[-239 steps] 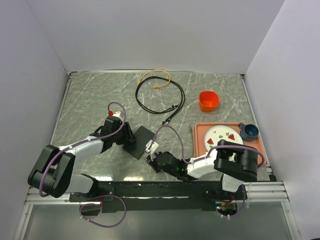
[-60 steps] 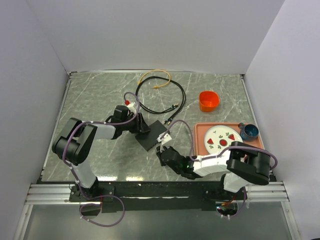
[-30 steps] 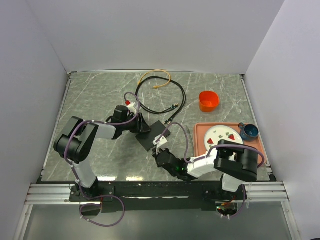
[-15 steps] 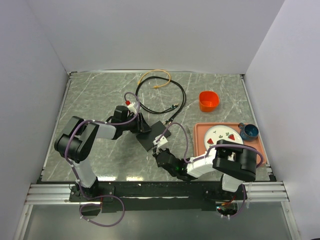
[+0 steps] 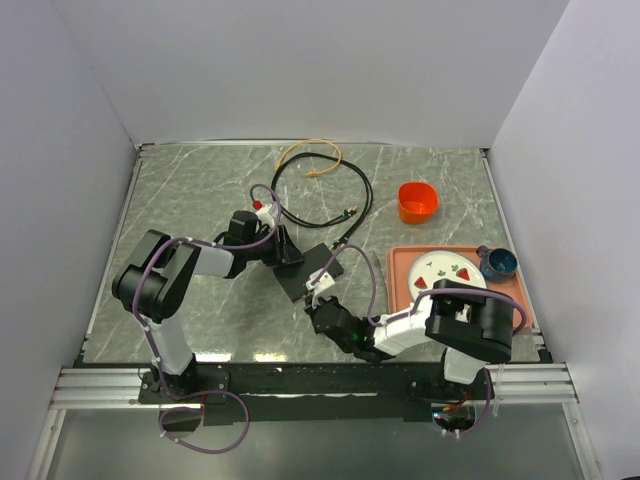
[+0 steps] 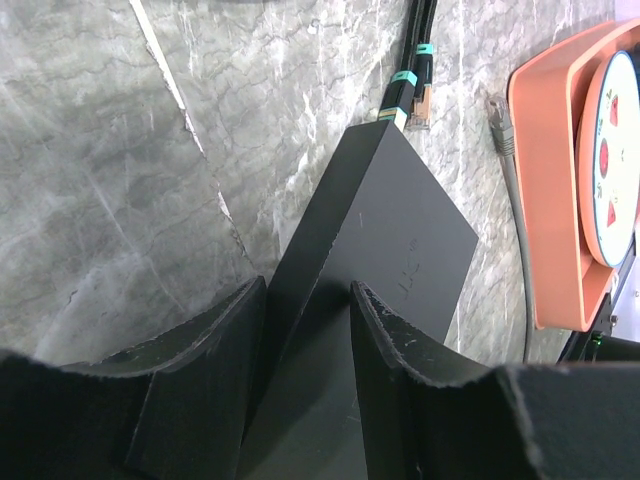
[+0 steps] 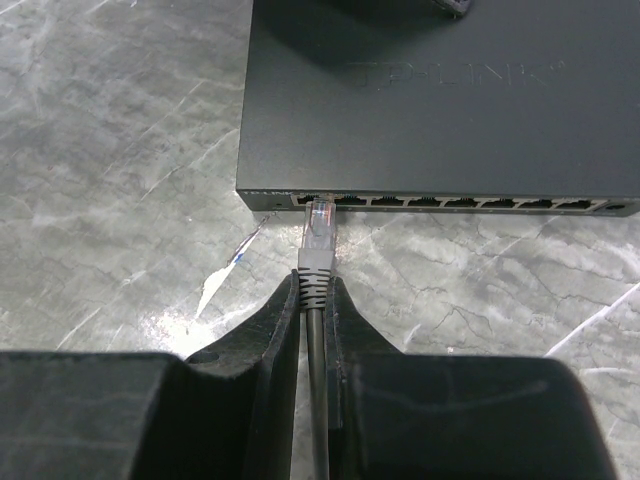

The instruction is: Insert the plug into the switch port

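Note:
The switch is a flat matte-black box on the marble table, with its row of ports facing my right gripper. My left gripper is part open at the switch's far edge, one finger on each side of it. My right gripper is shut on the grey boot of the plug. The plug's clear tip sits at the mouth of the leftmost port. Whether it is inside the port I cannot tell. In the top view my right gripper is just in front of the switch.
An orange tray with a white plate and a blue cup lies to the right. An orange bowl stands behind it. A looped black cable and a yellow one lie at the back, and the black cable's ends reach near the switch.
Since eight seconds ago the left arm has shifted the switch right and farther back, and the right gripper has followed with the plug. Over the last second nothing has visibly moved.

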